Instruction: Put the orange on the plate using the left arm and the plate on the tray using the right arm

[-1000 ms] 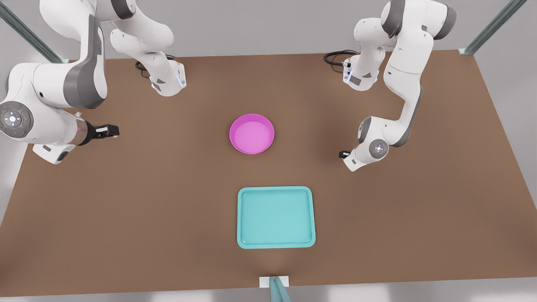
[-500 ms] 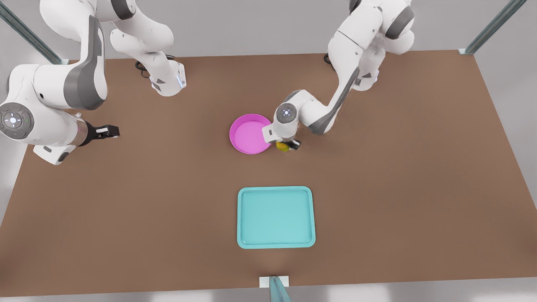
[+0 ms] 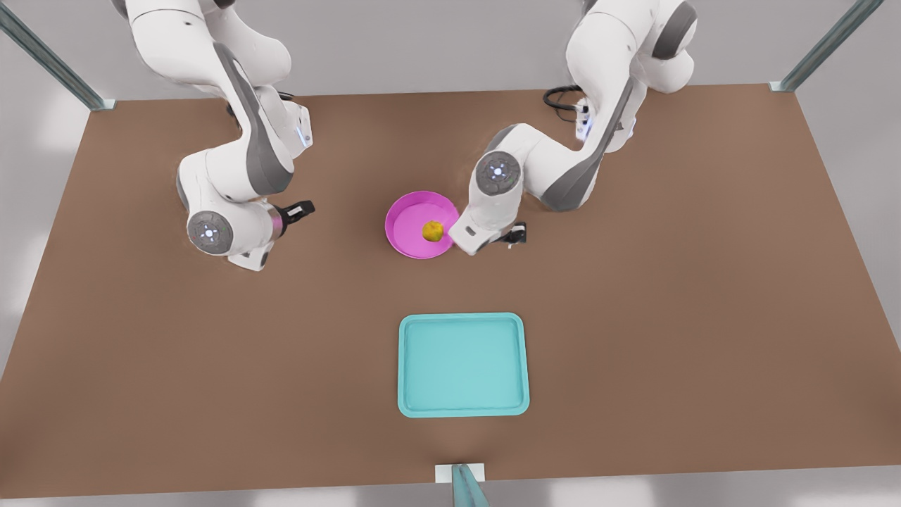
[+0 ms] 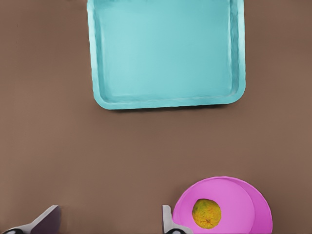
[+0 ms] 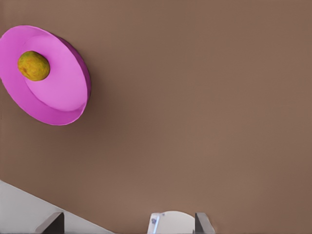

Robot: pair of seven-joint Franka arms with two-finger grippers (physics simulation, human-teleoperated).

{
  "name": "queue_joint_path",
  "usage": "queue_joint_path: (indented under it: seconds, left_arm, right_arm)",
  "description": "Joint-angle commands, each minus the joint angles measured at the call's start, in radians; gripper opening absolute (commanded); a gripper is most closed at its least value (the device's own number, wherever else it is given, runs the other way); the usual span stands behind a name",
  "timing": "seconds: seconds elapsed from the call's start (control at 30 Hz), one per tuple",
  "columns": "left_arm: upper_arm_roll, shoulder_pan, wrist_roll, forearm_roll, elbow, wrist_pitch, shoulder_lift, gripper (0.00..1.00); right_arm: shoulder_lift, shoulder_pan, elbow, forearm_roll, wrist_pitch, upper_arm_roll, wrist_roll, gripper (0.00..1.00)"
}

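The orange lies inside the pink plate, toward the side nearest my left gripper; it also appears in the left wrist view as the orange on the plate. My left gripper hangs just beside the plate's rim at the front view's right, open, with its fingers spread and nothing between them. My right gripper points at the plate from the front view's left, a good gap away, open. The right wrist view shows the plate and the orange. The teal tray lies bare nearer the front.
Everything rests on a brown table. Both arm bases stand at the far edge, with a black cable beside one. A small bracket sits at the near edge.
The left arm swung in with the orange, let it go onto the plate, and opened. The right arm moved from the table's edge toward the plate.
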Motion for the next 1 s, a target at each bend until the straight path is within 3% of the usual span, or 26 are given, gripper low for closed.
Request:
queue_joint_path:
  seconds: [0.0,0.1,0.13,0.17,0.2,0.23,0.47,0.97]
  left_arm:
    - [0.241,0.044,0.429,-0.095,0.095,-0.441,-0.024,1.0]
    - [0.355,0.148,0.536,-0.169,0.118,-0.493,-0.055,1.0]
    - [0.142,0.356,0.549,-0.154,0.132,-0.505,-0.116,1.0]
    - [-0.264,0.66,0.593,0.057,0.086,-0.488,-0.211,1.0]
    - [-0.315,0.683,0.622,0.154,0.0,-0.407,-0.278,1.0]
    - [-0.315,0.687,0.616,0.153,-0.092,-0.277,-0.335,1.0]
    - [-0.303,0.699,0.624,0.144,-0.029,-0.418,-0.302,1.0]
    - [-0.292,0.7,0.613,0.135,-0.029,-0.412,-0.295,1.0]
  right_arm:
    - [-0.029,-0.001,-0.125,0.087,0.5,0.089,0.3,1.0]
    - [-0.044,0.001,-0.313,0.115,0.813,0.192,0.465,1.0]
    - [-0.001,0.001,-0.307,0.115,0.85,0.214,0.551,1.0]
    - [0.04,0.007,-0.304,0.115,0.875,0.214,0.564,1.0]
    - [0.059,0.005,-0.304,0.116,0.881,0.214,0.577,1.0]
    - [0.079,0.007,-0.304,0.116,0.876,0.214,0.598,1.0]
    - [0.172,0.028,-0.298,0.116,0.881,0.214,0.598,1.0]
    - [0.358,0.139,-0.249,0.115,0.88,0.214,0.584,1.0]
